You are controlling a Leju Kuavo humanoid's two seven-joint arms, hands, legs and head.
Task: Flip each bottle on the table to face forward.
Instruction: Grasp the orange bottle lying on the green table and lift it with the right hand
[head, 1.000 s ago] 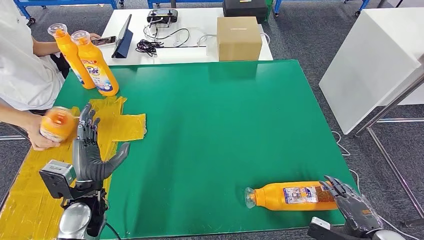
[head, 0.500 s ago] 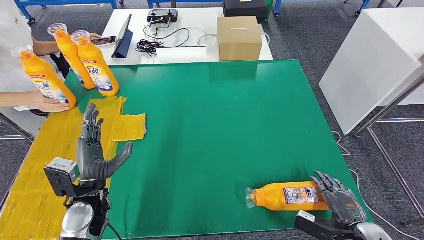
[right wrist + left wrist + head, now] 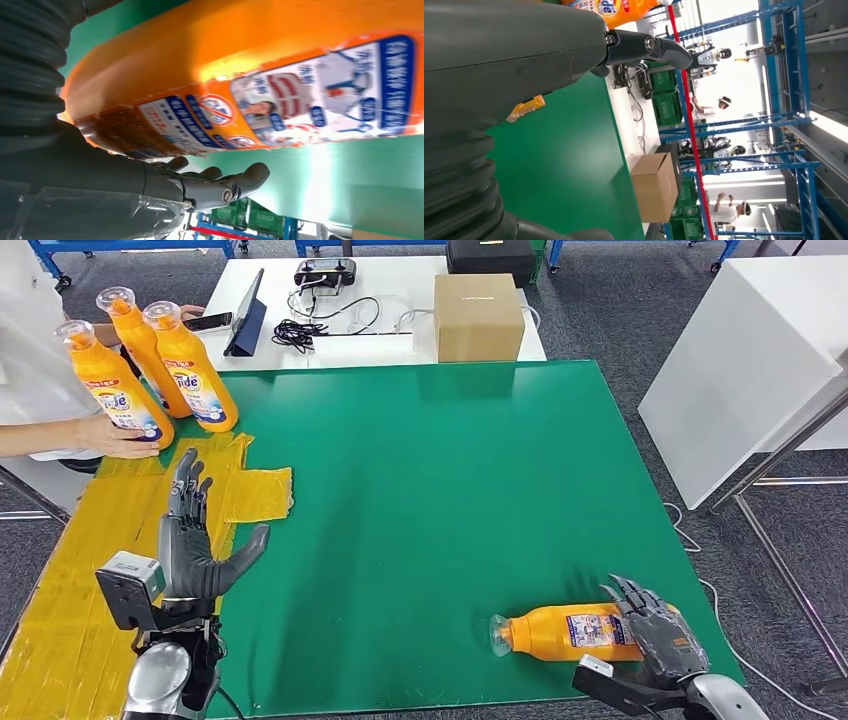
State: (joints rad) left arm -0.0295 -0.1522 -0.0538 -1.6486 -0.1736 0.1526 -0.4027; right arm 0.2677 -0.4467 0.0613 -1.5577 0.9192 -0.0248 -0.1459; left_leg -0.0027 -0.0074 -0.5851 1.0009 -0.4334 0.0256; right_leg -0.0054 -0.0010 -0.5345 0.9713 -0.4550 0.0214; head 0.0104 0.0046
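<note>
We are at the reach-in for the last bottle lying down. That lying bottle (image 3: 570, 632) rests on its side on the green table (image 3: 430, 490) close to the near edge, toward the near right corner, its cap end pointing toward the left edge and its back label turned up. Our right hand (image 3: 655, 635) sits at the bottle's base end, fingers spread and arched over it; in the right wrist view the fingers (image 3: 220, 185) are uncurled beside the orange body, and we cannot tell whether they touch it, so we judge nothing is gripped yet. Our left hand (image 3: 195, 540) is raised near the left edge over the yellow tape patch (image 3: 245, 490), palm flat, fingers wide, holding nothing. At the far left corner three upright bottles (image 3: 160, 370) stand together, a person's hand (image 3: 120, 437) resting on the nearest one. Next, we think, the right hand must close round the lying bottle's body, lift it, and stand it upright with the front label toward us; the smooth round plastic could roll away if the fingers close unevenly.
</note>
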